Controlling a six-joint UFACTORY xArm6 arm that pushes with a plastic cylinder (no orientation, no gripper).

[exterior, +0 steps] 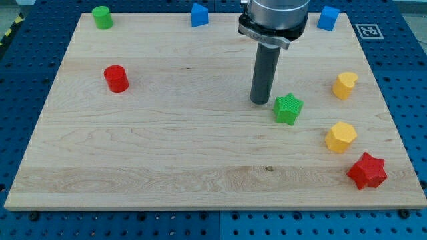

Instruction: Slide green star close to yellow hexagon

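Observation:
The green star lies on the wooden board right of centre. The yellow hexagon lies to its lower right, about a block's width away. My tip stands just left of and slightly above the green star, close to it; I cannot tell if it touches. The rod hangs from the arm's grey end at the view's top.
A yellow heart lies above the hexagon near the right edge. A red star lies at the lower right. A red cylinder is at the left. A green cylinder and two blue blocks line the top edge.

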